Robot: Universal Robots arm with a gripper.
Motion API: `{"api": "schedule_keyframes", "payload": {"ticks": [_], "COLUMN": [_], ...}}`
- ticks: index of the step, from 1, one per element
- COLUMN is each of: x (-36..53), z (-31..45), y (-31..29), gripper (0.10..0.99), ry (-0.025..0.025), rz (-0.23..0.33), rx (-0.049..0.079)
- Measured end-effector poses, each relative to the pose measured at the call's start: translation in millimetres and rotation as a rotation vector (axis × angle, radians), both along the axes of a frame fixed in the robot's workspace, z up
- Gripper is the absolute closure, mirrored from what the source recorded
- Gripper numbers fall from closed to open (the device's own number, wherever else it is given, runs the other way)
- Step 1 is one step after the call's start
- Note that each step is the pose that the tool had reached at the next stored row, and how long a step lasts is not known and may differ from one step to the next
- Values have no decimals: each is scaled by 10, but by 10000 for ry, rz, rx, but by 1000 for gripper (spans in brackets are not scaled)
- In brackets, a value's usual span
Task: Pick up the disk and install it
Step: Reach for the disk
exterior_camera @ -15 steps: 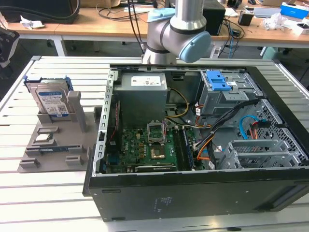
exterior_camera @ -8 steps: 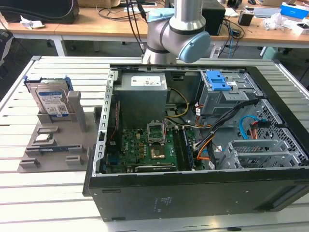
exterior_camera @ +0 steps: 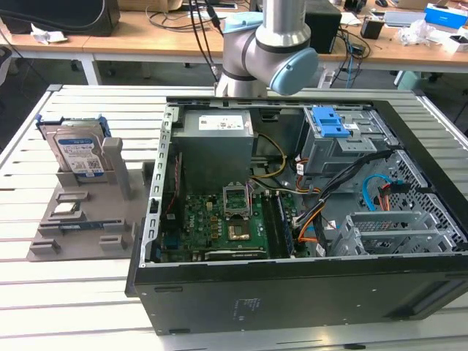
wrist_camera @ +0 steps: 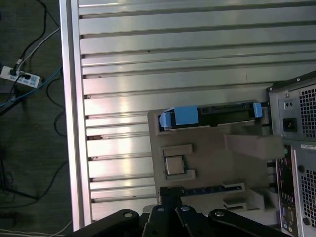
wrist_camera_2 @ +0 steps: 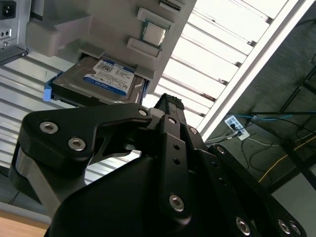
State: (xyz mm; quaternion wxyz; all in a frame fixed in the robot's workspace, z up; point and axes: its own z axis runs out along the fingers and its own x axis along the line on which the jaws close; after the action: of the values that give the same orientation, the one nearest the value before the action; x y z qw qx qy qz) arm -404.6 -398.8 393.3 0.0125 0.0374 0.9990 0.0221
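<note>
Currently the disk (exterior_camera: 77, 150) stands on edge in a slot of the grey holder (exterior_camera: 80, 219), untouched. Its labelled face is upright, and its blue bracket shows at both ends. The holder rests on the slatted table (exterior_camera: 73, 307), just beside the open computer case (exterior_camera: 292, 300) on the exterior view's left.

In the first wrist view the disk (wrist_camera: 212, 113) appears edge-on as a narrow strip, so the camera looks down on its upper edge. The long axis of that edge runs roughly perpendicular to the case wall carrying the power socket.

The gripper (wrist_camera: 170, 191) hangs above the holder, well apart from the disk. The holder's pocket with a square chip (wrist_camera: 177, 165) lies between them. The fingers appear pressed together with nothing between them. In the second wrist view the gripper (wrist_camera_2: 170, 101) points toward the disk (wrist_camera_2: 106, 79) from the side of its labelled face.

The gripper linkage spreads along the same line as the disk's long edge, not across its thin dimension. The arm (exterior_camera: 270, 44) rises behind the case, toward the exterior view's right of the disk.
</note>
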Motion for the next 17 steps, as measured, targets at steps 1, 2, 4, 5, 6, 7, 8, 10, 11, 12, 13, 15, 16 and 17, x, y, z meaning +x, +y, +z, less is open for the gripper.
{"api": "schedule_keyframes", "payload": {"ticks": [1, 2, 4, 5, 6, 7, 8, 10, 11, 12, 13, 15, 16, 17], "x": [-11, -22, -28, -29, -24, -14, 33, 63, 79, 96, 114, 144, 165, 177], "z": [0, 0, -1, -1, -2, -2, -6, -11, -16, -21, -26, -32, -36, -37], "y": [0, 0, 0, 2, 5, 7, 14, 30, 48, 76, 104, 149, 183, 203], "gripper": [980, 980, 980, 980, 980, 980, 980, 980, 980, 980, 980, 980, 980, 980], "ry": [0, 0, -1, -1, 0, 0, 1, 2, 2, 3, 3, 7, 9, 13], "rz": [0, 0, 2, 1, 0, -1, 0, -1, 0, 1, 0, -1, 0, -1], "rx": [1, 0, 1, 0, -1, -8, -34, -84, -128, -182, -222, -273, -304, -318]}}
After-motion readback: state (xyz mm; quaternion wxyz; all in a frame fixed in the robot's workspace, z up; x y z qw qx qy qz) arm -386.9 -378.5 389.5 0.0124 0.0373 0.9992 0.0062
